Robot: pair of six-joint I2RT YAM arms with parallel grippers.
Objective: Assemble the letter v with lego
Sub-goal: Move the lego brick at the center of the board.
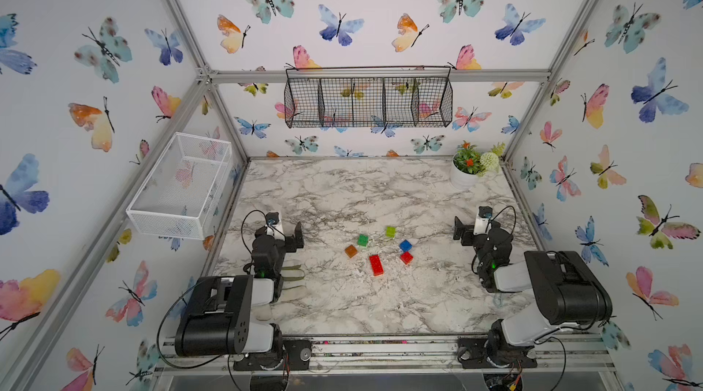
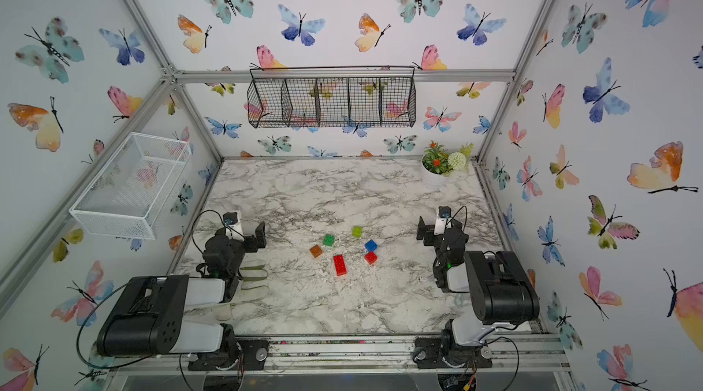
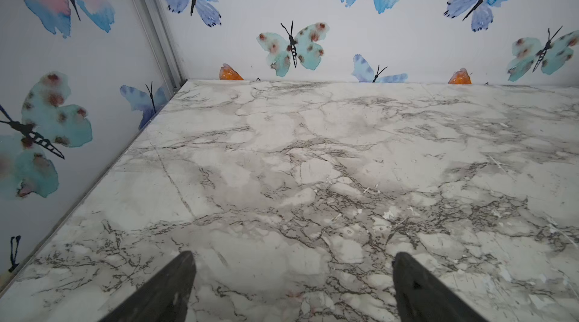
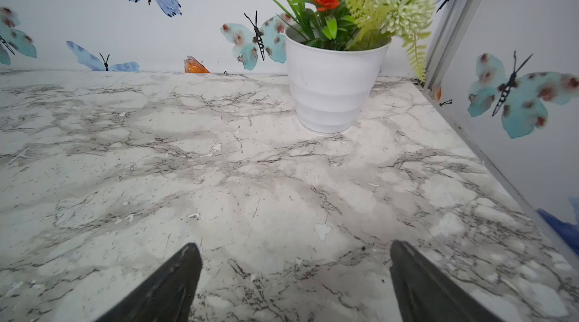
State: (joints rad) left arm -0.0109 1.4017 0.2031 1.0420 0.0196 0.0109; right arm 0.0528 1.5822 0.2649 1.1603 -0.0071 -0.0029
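Currently six lego bricks are lying loose around the middle of the counter [image 1: 342, 187], a little toward its near edge, each one apart from the others, so the letter v is not yet put together. The lime green brick [image 1: 390, 231] is sitting farthest back, with the dark green brick [image 1: 362, 239] and the orange brick [image 1: 350, 250] stepping off toward the left edge. The blue brick [image 1: 405, 245] is resting just behind the square red brick [image 1: 406, 257], and the long red brick [image 1: 376, 265] is lying nearest the front edge.

The left arm [image 1: 217, 317] is folding back along the left edge and the right arm [image 1: 563, 286] along the right edge, both well apart from the bricks. The left jaws are standing wide apart over bare marble, gripping nothing, and the right jaws are doing the same.

At the far right corner a white pot [image 4: 329, 91] is holding a plant [image 4: 344, 7] with orange flowers and a pale green bloom. A black wire basket [image 1: 368, 104], divided into compartments, is hanging on the back wall, with only the butterfly wallpaper showing through its mesh. A white mesh basket [image 1: 167, 223] is hanging on the left wall.
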